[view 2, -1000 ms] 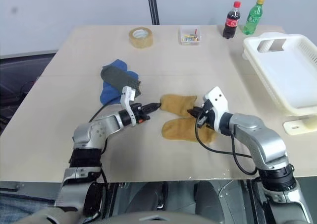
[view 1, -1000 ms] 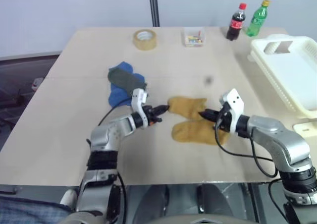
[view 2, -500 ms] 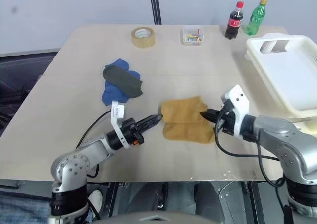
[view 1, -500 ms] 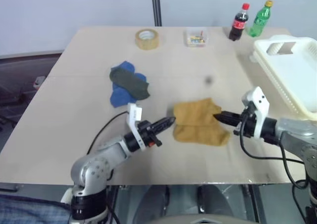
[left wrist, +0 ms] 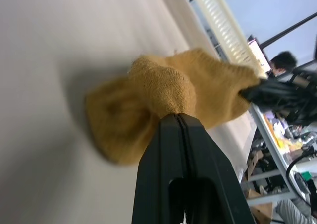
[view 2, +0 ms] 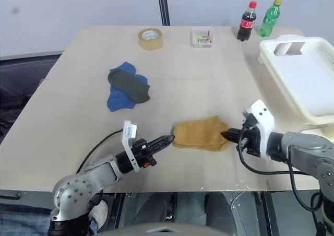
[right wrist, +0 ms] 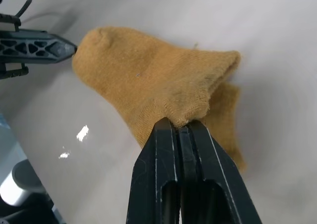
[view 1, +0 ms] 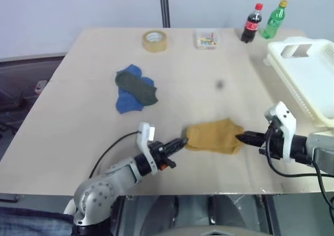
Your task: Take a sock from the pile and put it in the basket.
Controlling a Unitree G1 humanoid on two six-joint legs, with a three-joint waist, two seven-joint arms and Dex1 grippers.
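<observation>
Beige table (view 1: 78, 105). Far edge: tape roll (view 1: 154, 40), small clear box (view 1: 206, 39) of coloured bits, cola bottle (view 1: 250, 23) and green bottle (view 1: 273, 19) side by side. White basket (view 1: 308, 79) on right edge. Left of middle: pile (view 1: 133, 88), dark sock on top of blue ones. Near front edge: mustard sock (view 1: 215, 137), folded over, lying well apart from pile.

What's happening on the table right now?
Both end effectors are shut on the mustard sock, the left end effector pinching one end and the right end effector the other, low over the table near its front edge. The blue and dark socks lie further back. The white basket sits at the right, with no sock in it.
</observation>
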